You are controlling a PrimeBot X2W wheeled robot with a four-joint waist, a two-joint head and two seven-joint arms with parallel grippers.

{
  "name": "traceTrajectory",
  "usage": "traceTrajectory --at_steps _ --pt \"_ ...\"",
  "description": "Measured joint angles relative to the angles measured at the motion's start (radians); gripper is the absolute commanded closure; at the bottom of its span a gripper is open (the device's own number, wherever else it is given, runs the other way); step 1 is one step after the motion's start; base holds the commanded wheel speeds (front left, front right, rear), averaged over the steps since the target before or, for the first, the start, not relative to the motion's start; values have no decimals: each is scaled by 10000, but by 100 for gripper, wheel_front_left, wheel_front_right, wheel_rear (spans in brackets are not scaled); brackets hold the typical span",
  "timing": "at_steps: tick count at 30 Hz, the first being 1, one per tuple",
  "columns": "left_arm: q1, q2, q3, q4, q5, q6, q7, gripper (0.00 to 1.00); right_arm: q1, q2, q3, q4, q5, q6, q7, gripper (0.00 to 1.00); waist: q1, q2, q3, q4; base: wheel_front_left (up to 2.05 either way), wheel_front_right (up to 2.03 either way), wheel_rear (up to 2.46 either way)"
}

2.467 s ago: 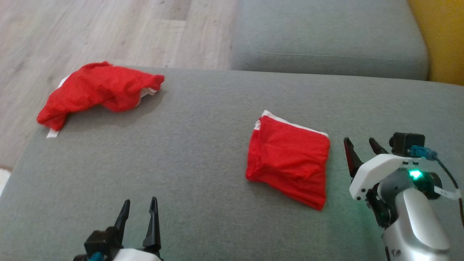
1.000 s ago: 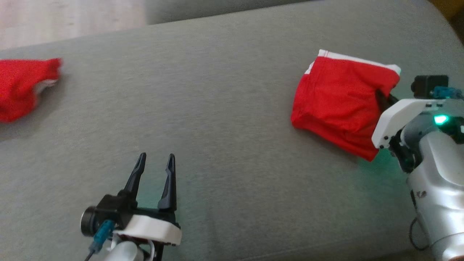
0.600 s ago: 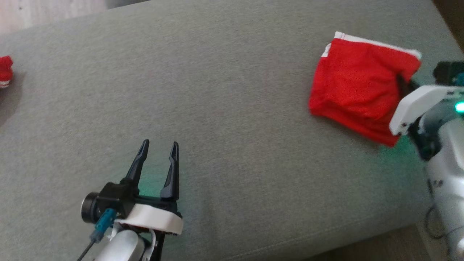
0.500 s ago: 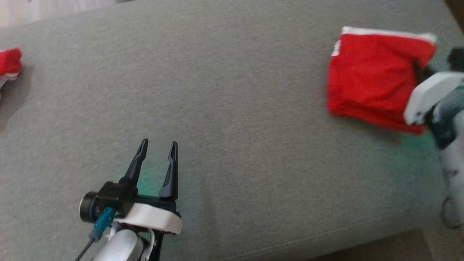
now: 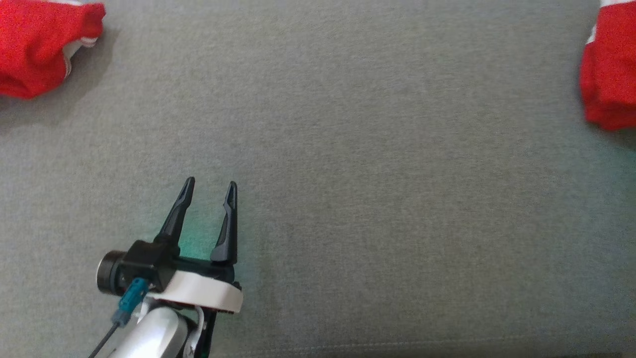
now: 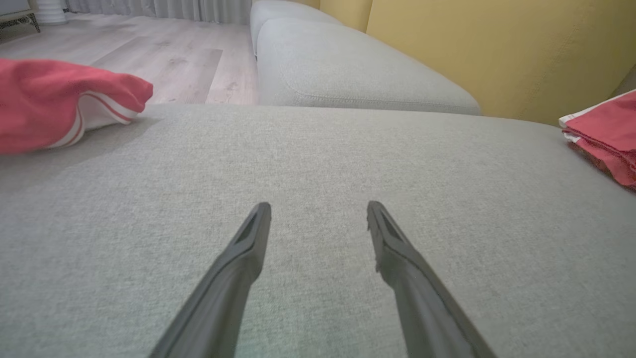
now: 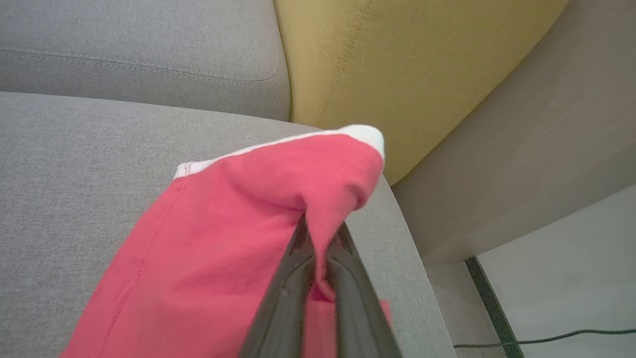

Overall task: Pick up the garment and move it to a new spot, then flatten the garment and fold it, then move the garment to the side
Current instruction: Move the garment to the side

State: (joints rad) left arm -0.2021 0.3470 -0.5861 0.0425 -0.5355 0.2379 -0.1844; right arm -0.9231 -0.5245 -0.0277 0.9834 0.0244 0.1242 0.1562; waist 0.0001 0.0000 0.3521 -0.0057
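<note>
Between right tool (image 7: 323,224) fingers: red garment (image 7: 223,238).

The head camera looks almost straight down on the grey sofa seat (image 5: 377,149) from well above, with the left gripper (image 5: 211,182) at 7 o'clock, pointing toward 12. The left wrist camera sits low and close over that seat, facing along its fingers toward the yellow backrest (image 6: 497,49) at 1 o'clock and the wooden floor (image 6: 149,54) at 11. Both views share the seat, the red cloth (image 5: 35,44) near 10 o'clock and the garment (image 5: 608,74) near 3. The right wrist camera looks down along the right gripper (image 7: 323,231), very near the garment, with the backrest at 12.
</note>
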Motion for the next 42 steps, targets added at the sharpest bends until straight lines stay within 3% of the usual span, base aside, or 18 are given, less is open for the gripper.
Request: traceTrajectory --at_steps 1,3,5,12,20,30,37,42 --pt "0 17 2 -42 0 2 46 0 -111 -67 -12 63 -115 0 -90 100 0 0 79 80 0 0 0" --pt "-1 35 -2 -121 0 13 84 0 -328 -159 -58 201 -393 0 -284 77 1 0 233 208 0 0 0" --pt "-3 42 -2 -153 2 21 86 0 -534 -190 -188 351 -686 0 -476 0 1 0 370 287 0 0 0" --pt "-6 48 -36 -171 12 90 163 0 -779 -33 -788 706 -1684 0 -1187 0 -1 0 414 223 0 0 0" --pt "0 13 -71 77 -58 81 82 0 -778 1104 -621 872 -1983 0 -1987 0 0 0 -129 -82 0 0 0" --pt "459 -201 401 911 -817 -2 -301 0 -378 2823 905 1112 -719 0 -3053 0 -3 0 -1740 -345 0 0 0" --pt "1299 -226 1210 1653 -1354 98 -554 0 1346 4151 1498 817 658 0 -3620 0 -4 0 -2916 -540 0 0 0" --pt "2187 -282 1442 2034 -1622 88 -562 0 2769 4353 1732 178 1026 0 -3866 0 -4 0 -3577 -681 0 0 0"
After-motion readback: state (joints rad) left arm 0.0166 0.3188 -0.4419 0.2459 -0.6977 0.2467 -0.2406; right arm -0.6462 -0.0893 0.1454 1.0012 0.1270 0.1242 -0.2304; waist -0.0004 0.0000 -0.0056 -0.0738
